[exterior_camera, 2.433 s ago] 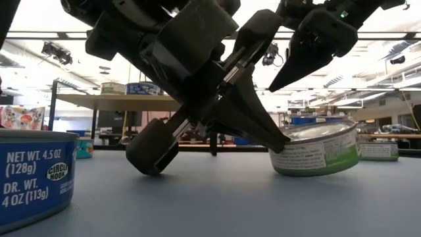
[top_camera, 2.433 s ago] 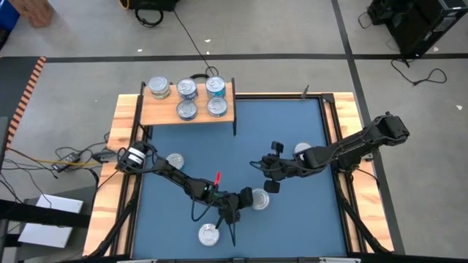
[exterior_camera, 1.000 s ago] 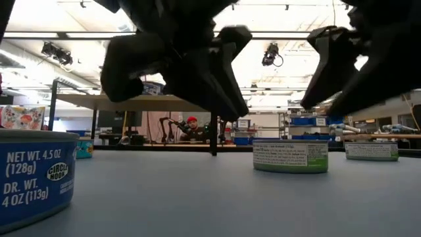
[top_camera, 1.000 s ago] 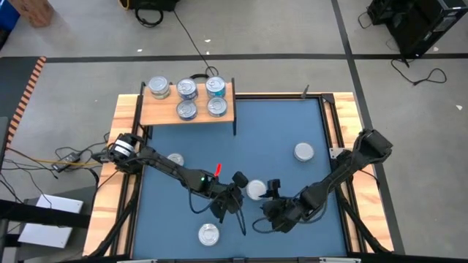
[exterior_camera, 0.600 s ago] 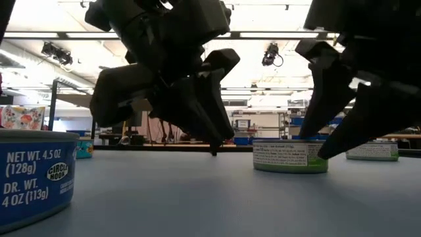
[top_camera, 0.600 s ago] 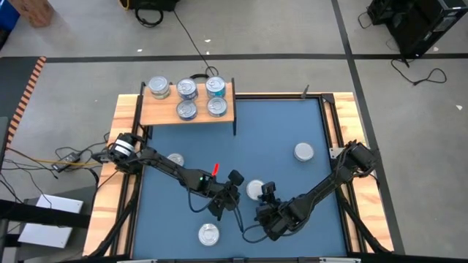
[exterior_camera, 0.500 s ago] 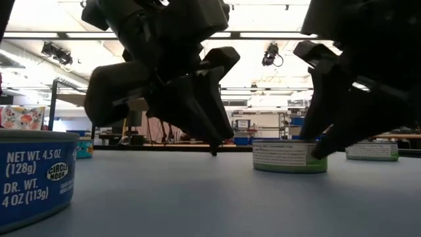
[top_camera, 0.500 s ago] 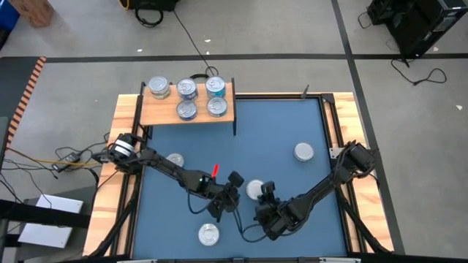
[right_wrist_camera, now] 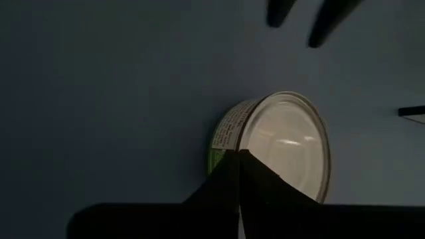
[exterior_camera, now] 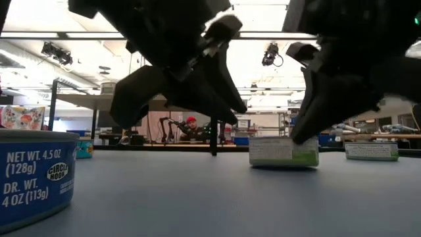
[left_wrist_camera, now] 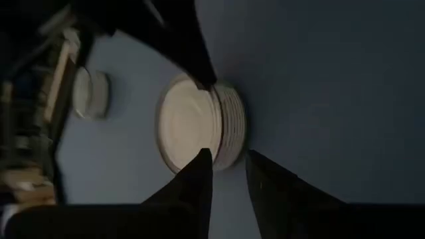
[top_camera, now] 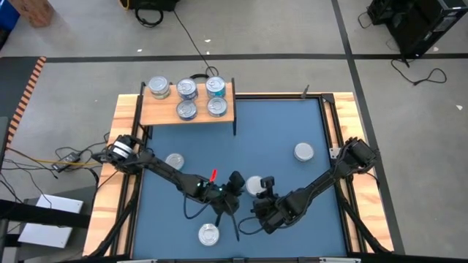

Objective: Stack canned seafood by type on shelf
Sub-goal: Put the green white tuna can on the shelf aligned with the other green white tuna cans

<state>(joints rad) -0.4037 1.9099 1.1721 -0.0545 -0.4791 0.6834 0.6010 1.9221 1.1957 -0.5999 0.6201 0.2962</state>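
Note:
A short tin with a green label and silvery lid stands flat on the blue tabletop, also seen in the low view. My right gripper is shut, its tips at this tin's rim. My left gripper is open a little at the tin's other side, one fingertip over the lid's edge and the other beside the wall. The wooden shelf at the far left carries several tins. My left gripper: I cannot tell whether its fingertips touch the tin or only stand astride its rim. My right gripper meets the tin with its shut fingertips at the upper rim, where lid and green label join. It slants down from the table's near right side. The tin stays flat on the table.
Loose tins lie on the table at the left, the right and the near edge. In the low view a blue-labelled tin stands close at the left. Both arms crowd the table's near middle.
My right gripper has come down and toward the near edge onto the green-labelled tin, and its fingers have shut. My left gripper has tipped and rolled a little beside the tin. The tin has slid slightly toward the table's left.

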